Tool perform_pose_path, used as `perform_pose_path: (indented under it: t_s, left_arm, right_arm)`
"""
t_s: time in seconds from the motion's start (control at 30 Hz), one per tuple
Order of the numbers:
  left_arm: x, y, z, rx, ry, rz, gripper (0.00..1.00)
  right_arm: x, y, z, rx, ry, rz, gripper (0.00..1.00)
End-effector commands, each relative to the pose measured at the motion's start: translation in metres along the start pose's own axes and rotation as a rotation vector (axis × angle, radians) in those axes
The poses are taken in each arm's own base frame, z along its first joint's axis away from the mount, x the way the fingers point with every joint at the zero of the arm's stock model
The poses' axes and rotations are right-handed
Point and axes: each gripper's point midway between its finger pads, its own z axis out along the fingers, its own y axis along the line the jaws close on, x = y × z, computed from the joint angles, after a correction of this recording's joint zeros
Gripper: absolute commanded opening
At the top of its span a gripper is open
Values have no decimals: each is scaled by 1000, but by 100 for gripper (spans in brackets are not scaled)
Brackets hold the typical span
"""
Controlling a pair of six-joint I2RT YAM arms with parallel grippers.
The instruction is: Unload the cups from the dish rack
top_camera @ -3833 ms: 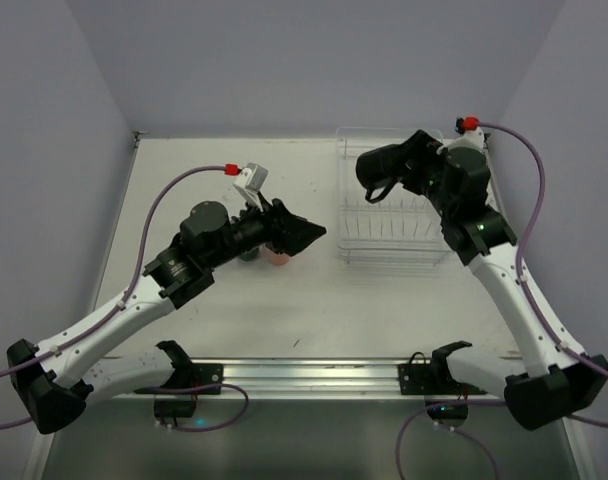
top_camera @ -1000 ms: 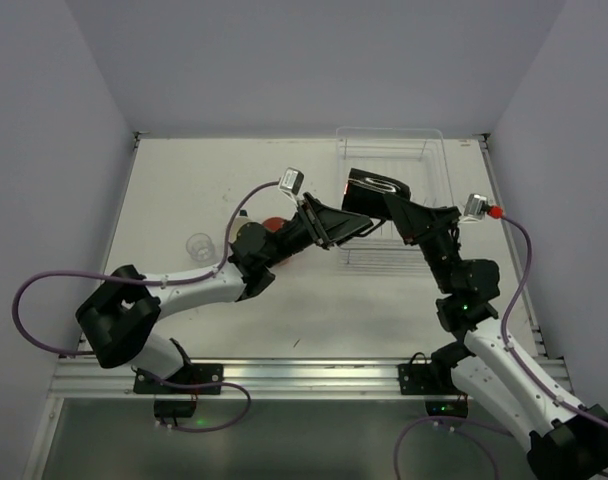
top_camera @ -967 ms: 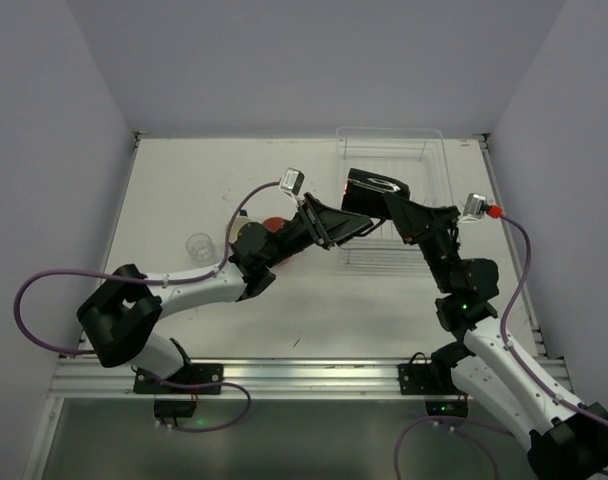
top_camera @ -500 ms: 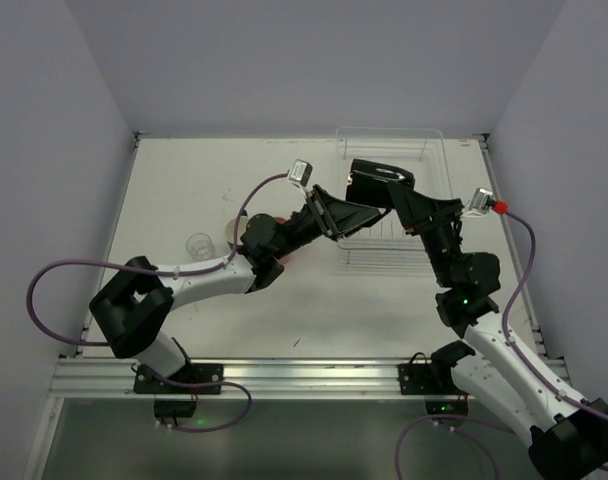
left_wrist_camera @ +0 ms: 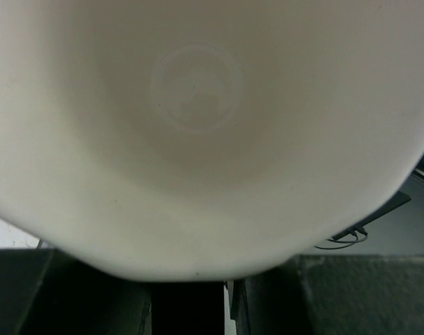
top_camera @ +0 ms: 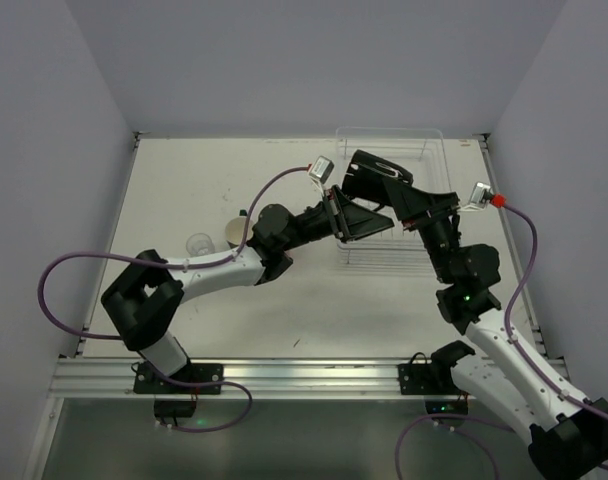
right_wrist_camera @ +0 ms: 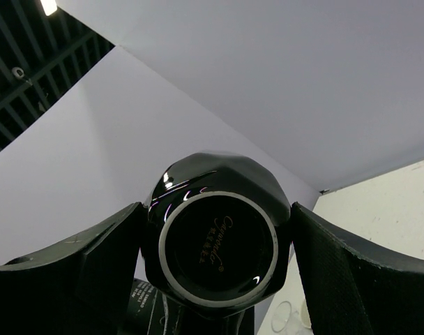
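1. Cup, the black one point(top_camera: 376, 178): it hangs in the air over the near-left part of the dish rack point(top_camera: 429, 150), clear of the ribs. A few seconds ago it was further in over the rack, so it has come towards my other arm.
2. My right pincer point(right_wrist_camera: 217, 230) is clamped on it, one finger on each side of the faceted wall, with the base turned to my wrist camera.
3. My left pincer point(top_camera: 362, 215) has left the table point(top_camera: 184, 190), stretched across, and in the last second closed up to the cup's mouth. Its wrist view is filled by a pale cup interior. Whether its fingers have closed on anything, I cannot tell.
4. I read this as a hand-over just starting. The cup is out of the rack but not yet set down, so my right must not let go until my left grips the cup.
5. Further out, a clear cup point(top_camera: 197, 243) stands on the table, well to the left. My arms hide part of the rack, so I cannot say what remains in it.
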Motion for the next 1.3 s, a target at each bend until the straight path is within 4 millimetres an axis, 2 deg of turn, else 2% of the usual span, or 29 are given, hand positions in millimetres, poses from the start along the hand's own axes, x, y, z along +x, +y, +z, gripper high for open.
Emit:
perform_pose_path:
  t_s: [0.0,0.17,0.2,0.23,0.33,0.4,0.6,0.8,0.87,1.0,1.27]
  left_arm:
    - [7,-45,3,122,47,88,34]
    - [3,-44,-9,60,1,147,54]
    - [-1,-53,-13,60,-25,170,57]
    - [-1,-47,-15,20,-26,203,62]
    - [-8,-54,-18,-12,-47,273,67]
    - [-11,-61,-19,-7,-55,294,67]
    - [-9,-50,-19,-34,-45,286,67]
    - [-8,-48,-23,-34,-44,284,64]
    - [-8,-46,-25,-43,-47,285,63]
    - [-8,-44,-30,-50,-41,281,63]
    - [-1,-42,-35,-41,22,262,67]
  right_arm:
    - [12,21,-2,-61,80,-15,0]
    - [5,28,-7,-54,68,-47,0]
    - [3,31,-7,-52,66,-53,0]
    - [2,31,-10,-45,68,-61,0]
    - [0,31,-13,-35,66,-67,0]
    - [1,30,-15,-35,68,-67,0]
    - [-1,33,-19,-49,60,-64,0]
    - [-8,34,-23,-36,34,-90,0]
    - [-13,41,-28,-62,16,-106,0]
    - [-22,44,-33,-51,-17,-139,0]
    - [-24,52,-35,-69,-9,-147,0]
